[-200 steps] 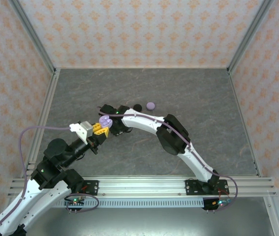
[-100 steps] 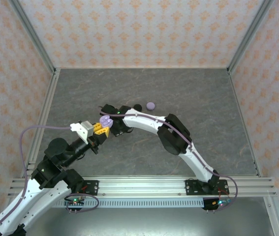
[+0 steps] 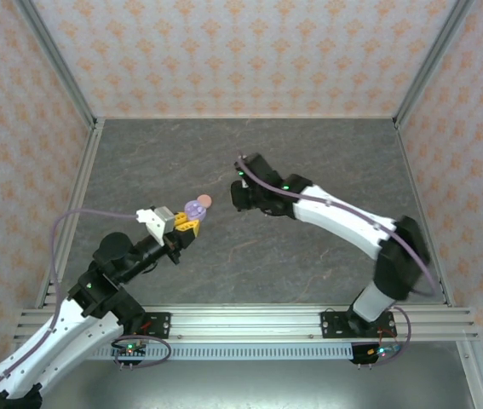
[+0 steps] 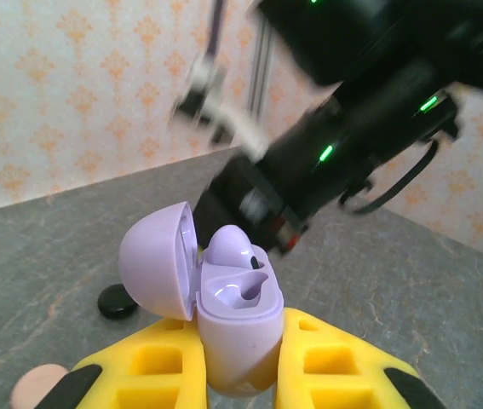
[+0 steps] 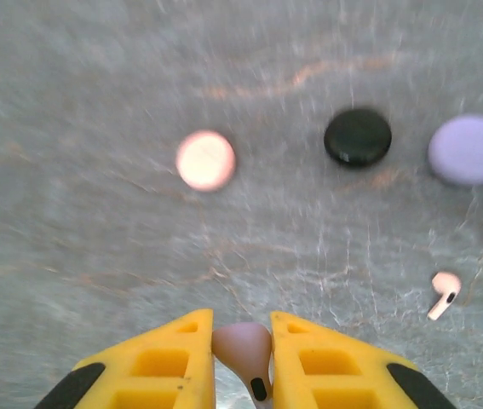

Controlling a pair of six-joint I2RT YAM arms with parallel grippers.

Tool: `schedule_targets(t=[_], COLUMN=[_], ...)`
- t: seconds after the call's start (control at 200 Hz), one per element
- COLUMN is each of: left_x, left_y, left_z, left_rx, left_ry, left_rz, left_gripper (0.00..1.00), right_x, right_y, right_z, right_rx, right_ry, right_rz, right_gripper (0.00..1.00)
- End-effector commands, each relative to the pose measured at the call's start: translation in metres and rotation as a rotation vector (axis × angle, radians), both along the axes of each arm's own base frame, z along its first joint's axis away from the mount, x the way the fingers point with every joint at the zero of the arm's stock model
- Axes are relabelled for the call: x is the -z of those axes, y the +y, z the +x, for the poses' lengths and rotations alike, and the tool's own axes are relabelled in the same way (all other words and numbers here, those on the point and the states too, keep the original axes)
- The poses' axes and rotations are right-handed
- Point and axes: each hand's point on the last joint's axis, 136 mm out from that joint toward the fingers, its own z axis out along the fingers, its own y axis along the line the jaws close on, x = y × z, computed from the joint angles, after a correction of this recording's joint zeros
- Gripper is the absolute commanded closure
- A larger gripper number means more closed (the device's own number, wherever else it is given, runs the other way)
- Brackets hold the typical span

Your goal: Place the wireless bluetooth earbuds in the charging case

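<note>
1. The left gripper [image 4: 239, 336] is clamped on the lower half of the open lavender case [image 4: 241, 311] and holds it off the table. The lid [image 4: 158, 260] is swung back. A seated bud [image 4: 227, 245] fills one well, and the well beside it is bare.
2. The right gripper [image 5: 241, 331] is pinched tight on the held bud [image 5: 243, 343], a pale mauve one. Its head is at the fingertips, and its stem runs back along the fingers.
3. In the top view the case lies just left of the right gripper, a little nearer the bases and not touching it. Its mouth faces up. I judge the right arm must travel left, then line the stem up with the bare well.
4. A loose bud [image 5: 443, 294], pink, lies on the table near the lavender disc [image 5: 469, 150].
</note>
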Motion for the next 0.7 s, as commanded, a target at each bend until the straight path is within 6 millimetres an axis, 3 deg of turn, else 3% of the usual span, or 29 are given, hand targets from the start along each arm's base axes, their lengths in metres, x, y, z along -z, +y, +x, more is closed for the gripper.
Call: schedule_targets(t=[0.0, 0.155, 0.285, 0.465, 0.696], left_x=[-0.016, -0.015, -0.017, -0.021, -0.026], left_y=[-0.013, -0.032, -0.045, -0.057, -0.056], left_z=[0.003, 0.012, 0.019, 0.025, 0.024], left_rx=[0.049, 0.11, 0.148, 0.187, 0.187], left_ry=[-0.047, -0.043, -0.048, -0.048, -0.053], left_rz=[-0.069, -0.083, -0.082, -0.083, -0.085], left_gripper=[1.0, 1.0, 1.0, 1.0, 1.0], right_x=[-0.048, -0.105, -0.133, -0.145, -0.139], right_y=[0.005, 0.0, -0.001, 0.007, 0.024], right_z=[-0.012, -0.042, -0.067, -0.081, -0.08], right_rx=[-0.043, -0.122, -0.176, -0.212, -0.232], right_ry=[-0.101, -0.215, -0.312, -0.38, -0.365], right_rz=[0.167, 0.347, 0.416, 0.459, 0.458], right_gripper=[0.8, 0.8, 0.8, 0.8, 0.8])
